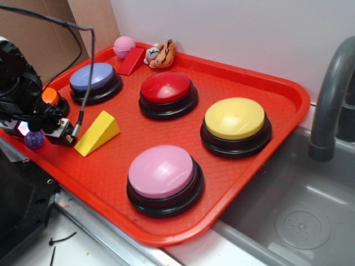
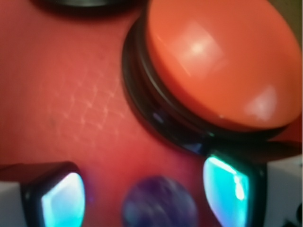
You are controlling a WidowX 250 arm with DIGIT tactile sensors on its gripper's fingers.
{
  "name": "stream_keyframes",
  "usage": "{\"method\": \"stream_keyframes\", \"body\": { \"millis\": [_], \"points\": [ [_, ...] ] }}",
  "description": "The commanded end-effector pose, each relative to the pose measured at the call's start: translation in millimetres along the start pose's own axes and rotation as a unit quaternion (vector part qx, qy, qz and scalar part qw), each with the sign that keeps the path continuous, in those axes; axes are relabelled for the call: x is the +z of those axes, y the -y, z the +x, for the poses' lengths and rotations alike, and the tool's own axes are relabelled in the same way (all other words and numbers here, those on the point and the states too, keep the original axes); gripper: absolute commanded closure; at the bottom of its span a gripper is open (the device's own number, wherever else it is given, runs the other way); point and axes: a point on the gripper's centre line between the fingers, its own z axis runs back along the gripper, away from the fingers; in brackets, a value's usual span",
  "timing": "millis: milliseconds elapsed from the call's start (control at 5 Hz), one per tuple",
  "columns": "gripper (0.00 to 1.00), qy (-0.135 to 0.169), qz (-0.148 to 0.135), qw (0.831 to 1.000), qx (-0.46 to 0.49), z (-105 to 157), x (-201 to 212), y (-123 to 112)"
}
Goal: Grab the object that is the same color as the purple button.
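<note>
A small glittery purple ball (image 1: 34, 139) lies on the red tray (image 1: 277, 94) at its far left edge. In the wrist view the ball (image 2: 160, 202) sits low between my two fingers, with red tray showing on either side of it. My gripper (image 1: 37, 131) hangs right over it, open; in the wrist view the gripper (image 2: 146, 196) has its glowing pads (image 2: 64, 198) standing apart from the ball. The purple button (image 1: 93, 76), a periwinkle dome on a black base, is behind the gripper at the tray's back left.
A small orange button (image 1: 51, 95) (image 2: 218, 61) stands just beyond the gripper. A yellow wedge (image 1: 97, 133) lies to its right. The tray also holds red (image 1: 168, 88), yellow (image 1: 234, 119) and pink (image 1: 162, 172) buttons, a pink ball (image 1: 124, 46), red wedge (image 1: 132, 60) and tiger toy (image 1: 161, 55). Sink (image 1: 294, 210) at right.
</note>
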Motion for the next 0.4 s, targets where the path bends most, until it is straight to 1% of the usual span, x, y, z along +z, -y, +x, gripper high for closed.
{"method": "stream_keyframes", "body": {
  "millis": [0, 200],
  "points": [
    [1.0, -0.014, -0.002, 1.0, -0.007, -11.0, -1.0, 0.1],
    [1.0, -0.012, -0.002, 1.0, -0.009, -12.4, 3.9, 2.8]
  ]
}}
